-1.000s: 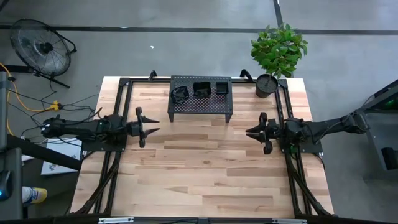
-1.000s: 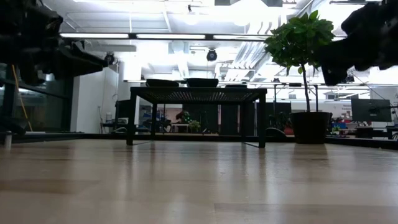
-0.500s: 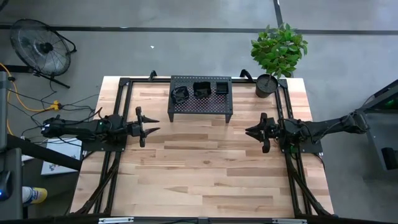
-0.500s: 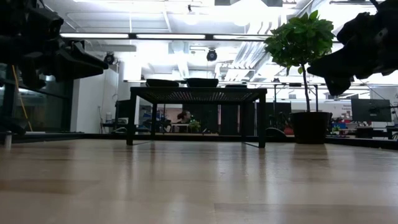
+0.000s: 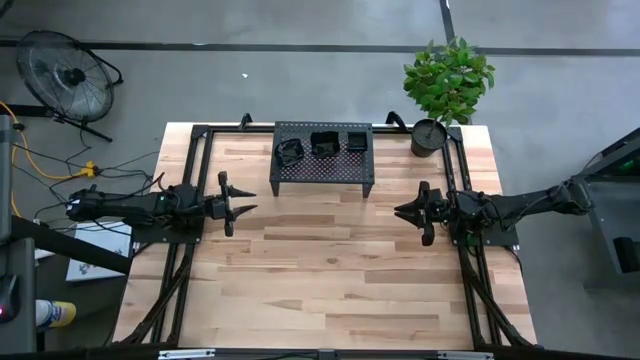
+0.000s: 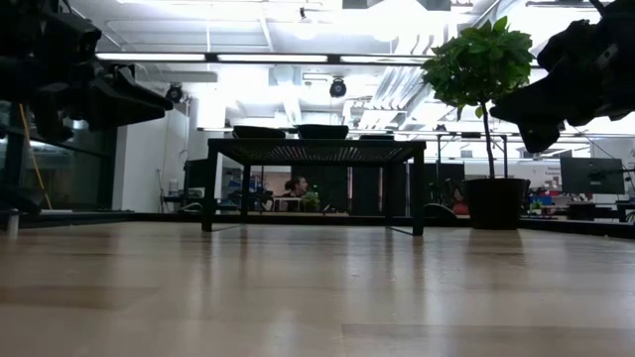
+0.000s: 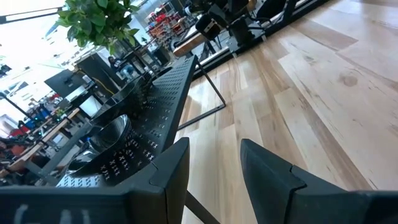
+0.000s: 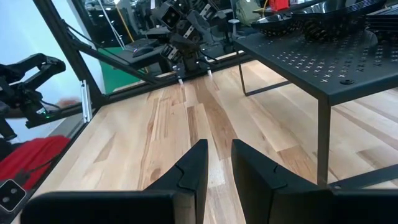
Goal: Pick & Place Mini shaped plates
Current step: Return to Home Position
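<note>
Looking straight down, we see the wooden table filling the middle of the view. The left arm reaches in level from the table's left edge and the right arm from its right edge. They face each other, well apart, across bare planks.

At the far edge of the table stands the black perforated rack on its thin legs. Just beside the rack's right end are a leafy plant and its dark pot, at the table's far right corner.

The left gripper hangs above the table near the rack's left front leg, clear of it. Its fingers stand clearly apart with only the wood showing between them, so they hold nothing. The right gripper hangs at the same depth on the opposite side. Its fingers are parted by a narrow gap and are likewise empty.

The mini shaped plates all sit on top of the rack in three dark stacks side by side, left, middle and right. From table height we see two of the stacks as shallow curved rims above the rack's top. We cannot tell how many plates each stack holds.
</note>
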